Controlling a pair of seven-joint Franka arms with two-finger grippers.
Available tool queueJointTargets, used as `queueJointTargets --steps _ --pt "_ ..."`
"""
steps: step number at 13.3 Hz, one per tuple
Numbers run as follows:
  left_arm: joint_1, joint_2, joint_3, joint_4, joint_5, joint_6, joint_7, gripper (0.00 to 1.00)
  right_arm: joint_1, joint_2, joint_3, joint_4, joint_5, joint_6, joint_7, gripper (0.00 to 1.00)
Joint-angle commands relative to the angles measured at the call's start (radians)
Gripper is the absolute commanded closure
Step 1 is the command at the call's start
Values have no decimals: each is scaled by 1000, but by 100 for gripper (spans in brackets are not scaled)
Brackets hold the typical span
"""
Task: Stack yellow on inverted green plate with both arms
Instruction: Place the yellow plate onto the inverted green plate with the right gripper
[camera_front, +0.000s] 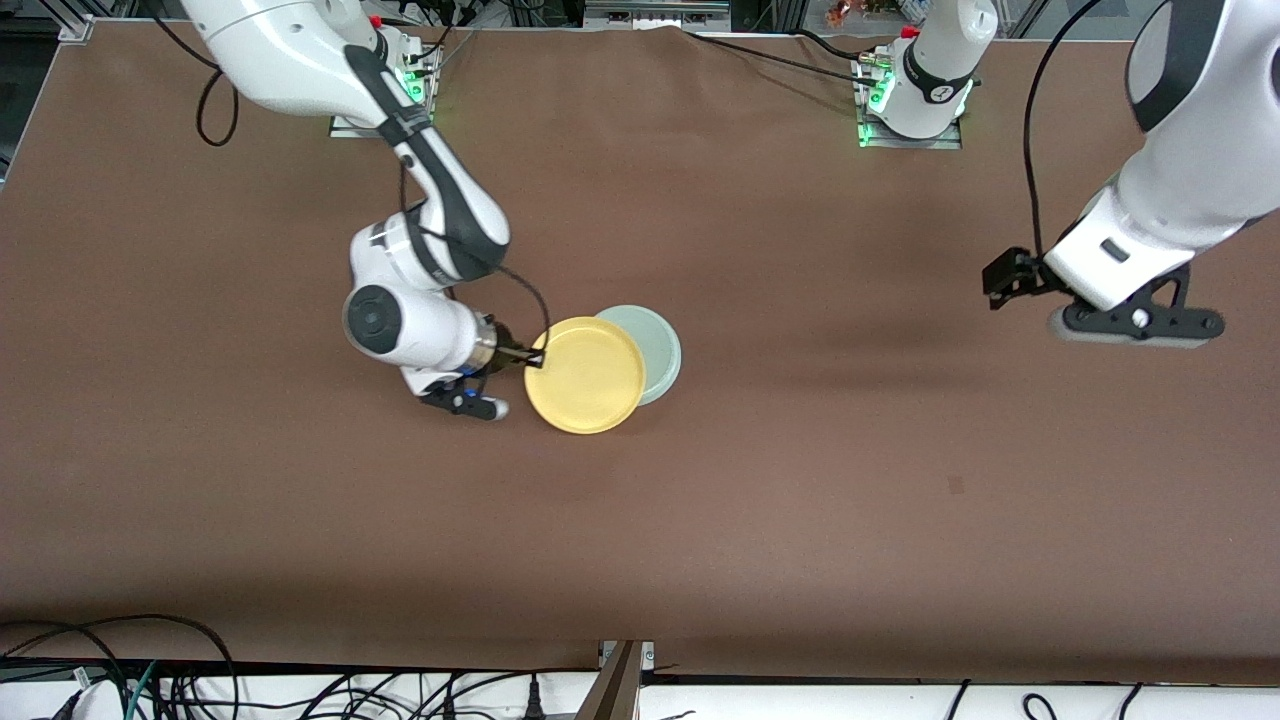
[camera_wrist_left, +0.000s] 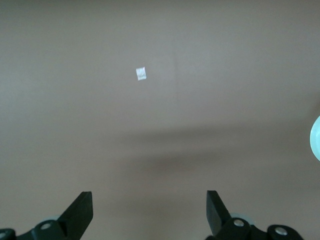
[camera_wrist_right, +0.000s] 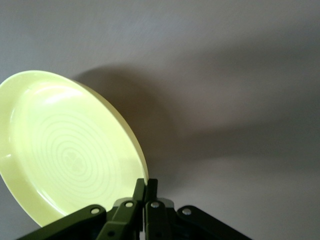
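Now right pincer (camera_front: 535, 357) clamped on yellow plate (camera_front: 585, 375) rim, over green plate (camera_front: 655, 345); left pincer (camera_wrist_left: 149, 210) apart.

The yellow plate (camera_front: 585, 374) covers the green plate (camera_front: 655, 345) from about 6 to 11 o'clock, leaving only a crescent of green showing. In the left wrist view the picture's edge cuts the green plate (camera_wrist_left: 316, 138) down to a thin sliver. In the right wrist view the yellow plate (camera_wrist_right: 70, 150) runs off the edge, and the right hand (camera_wrist_right: 145, 192) hides its rim where the fingers pinch it.
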Motion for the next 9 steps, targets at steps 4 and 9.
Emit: queueJointTargets --steps 4,9 --pt "35 -109 20 -147 -29 48 20 0 85 -10 -8 -63 14 71 74 100" --pt "36 -176 20 -247 -32 158 26 0 97 -34 -7 -117 8 73 74 100"
